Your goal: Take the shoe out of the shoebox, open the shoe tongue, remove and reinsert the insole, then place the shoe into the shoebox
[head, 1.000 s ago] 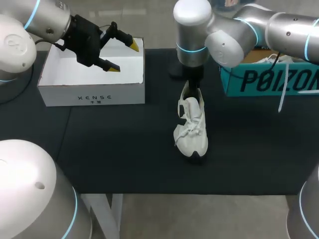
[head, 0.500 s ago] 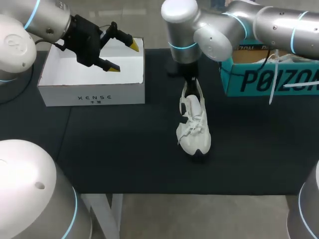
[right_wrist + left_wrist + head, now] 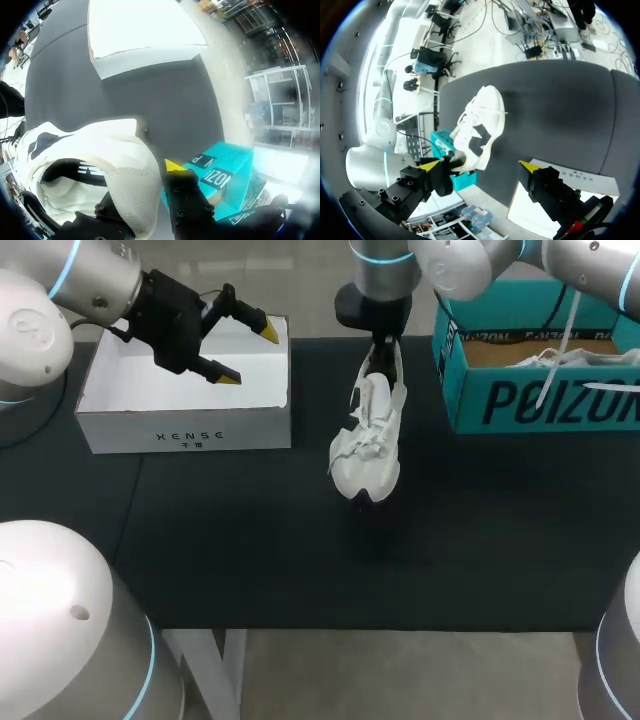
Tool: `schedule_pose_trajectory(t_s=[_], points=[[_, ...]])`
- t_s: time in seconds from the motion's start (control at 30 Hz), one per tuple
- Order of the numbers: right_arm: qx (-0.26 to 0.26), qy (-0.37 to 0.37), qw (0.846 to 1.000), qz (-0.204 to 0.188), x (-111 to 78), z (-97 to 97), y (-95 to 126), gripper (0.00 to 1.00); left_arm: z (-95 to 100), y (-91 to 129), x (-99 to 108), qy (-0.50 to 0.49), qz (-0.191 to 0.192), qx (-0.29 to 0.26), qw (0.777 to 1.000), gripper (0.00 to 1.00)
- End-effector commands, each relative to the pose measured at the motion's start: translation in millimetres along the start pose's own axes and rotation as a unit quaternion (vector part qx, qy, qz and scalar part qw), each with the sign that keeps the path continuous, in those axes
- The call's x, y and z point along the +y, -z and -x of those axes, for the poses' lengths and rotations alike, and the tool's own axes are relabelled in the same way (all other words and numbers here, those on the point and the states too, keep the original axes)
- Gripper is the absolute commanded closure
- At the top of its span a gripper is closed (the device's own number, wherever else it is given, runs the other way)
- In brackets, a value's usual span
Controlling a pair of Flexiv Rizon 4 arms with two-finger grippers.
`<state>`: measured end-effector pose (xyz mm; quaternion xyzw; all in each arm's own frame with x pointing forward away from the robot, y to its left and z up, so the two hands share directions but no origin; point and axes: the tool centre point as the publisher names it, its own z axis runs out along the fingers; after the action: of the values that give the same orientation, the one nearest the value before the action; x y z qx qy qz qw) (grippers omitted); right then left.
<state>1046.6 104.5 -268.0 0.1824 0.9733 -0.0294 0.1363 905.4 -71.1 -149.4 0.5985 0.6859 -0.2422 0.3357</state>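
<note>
Head view first: the shoe [image 3: 365, 440] is out of any box, so step one looks done to me. The tongue, the insole out and back in, and putting the shoe away are all left to do. My right end effector [image 3: 383, 358] is clamped on the heel. The shoe hangs heel up, toe down toward the dark worktop [image 3: 250, 540], with the toe swung a bit to my left. Its long axis runs steeply from the heel at the far side to the toe nearer me. It hangs between the white box [image 3: 185, 430] and the teal box [image 3: 520, 400], and going by the shadow under it, it's off the worktop. My left end effector [image 3: 250, 355] hovers over the white box with its fingers apart, holding nothing.

Left wrist view: the shoe [image 3: 477, 125] is ahead of my left end effector [image 3: 479, 166], side-on to me, its sole edge in view. Its heel is next to the teal box [image 3: 445, 142]. The white box [image 3: 580, 175] is right under my left end effector.

Right wrist view: the heel collar of the shoe [image 3: 100, 165] fills the close range. My right end effector [image 3: 150, 172] pinches it, one yellow tip on the outside, the other finger buried by the shoe. The toe points off toward the left edge of the view.
</note>
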Motion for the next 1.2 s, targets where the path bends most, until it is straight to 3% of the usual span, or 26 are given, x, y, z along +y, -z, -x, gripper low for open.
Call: schedule_pose_trajectory(t_s=[0.03, 0.43, 0.5, 0.6, 0.67, 0.8, 0.87, 1.03, 1.13, 1.2], points=[[-0.006, -0.001, 1.0, 0.005, -8.1, -4.6, 31.9, 1.0, 0.0, -0.1, -0.2, 0.0, 0.001, 0.001, 1.0, 0.0], [-0.006, -0.001, 1.0, 0.005, -8.1, -4.6, 31.9, 1.0, 0.0, -0.1, -0.2, 0.0, 0.001, 0.001, 1.0, 0.0], [0.014, -0.031, 0.999, 0.016, 1.4, 16.7, 40.7, 1.0, 0.0, -0.1, -0.2, 0.0, 0.001, 0.001, 1.0, 0.0], [-0.005, -0.074, 0.997, -0.002, 7.2, 56.0, 50.8, 1.0, 0.0, -0.1, -0.2, 0.0, 0.001, 0.001, 1.0, 0.0], [-0.011, -0.105, 0.994, 0.008, 4.5, 85.3, 64.6, 1.0, 0.0, -0.1, -0.2, 0.0, 0.001, 0.001, 1.0, 0.0], [-0.055, -0.175, 0.98, -0.073, -1.6, 132.1, 75.9, 1.0, 0.0, -0.1, -0.2, 0.0, 0.001, 0.001, 1.0, 0.0], [-0.039, -0.204, 0.973, -0.102, -9.2, 149.6, 73.1, 1.0, 0.0, -0.1, -0.2, 0.0, 0.001, 0.001, 1.0, 0.0], [0.001, -0.296, 0.943, -0.149, -36.7, 171.1, 67.0, 1.0, 0.0, -0.1, -0.2, 0.0, 0.001, 0.001, 1.0, 0.0], [0.022, -0.385, 0.907, -0.17, -52.2, 176.3, 65.7, 1.0, 0.0, -0.1, -0.2, 0.0, 0.001, 0.001, 1.0, 0.0], [0.022, -0.385, 0.907, -0.17, -52.2, 176.3, 65.7, 1.0, 0.0, -0.1, -0.2, 0.0, 0.001, 0.001, 1.0, 0.0]])
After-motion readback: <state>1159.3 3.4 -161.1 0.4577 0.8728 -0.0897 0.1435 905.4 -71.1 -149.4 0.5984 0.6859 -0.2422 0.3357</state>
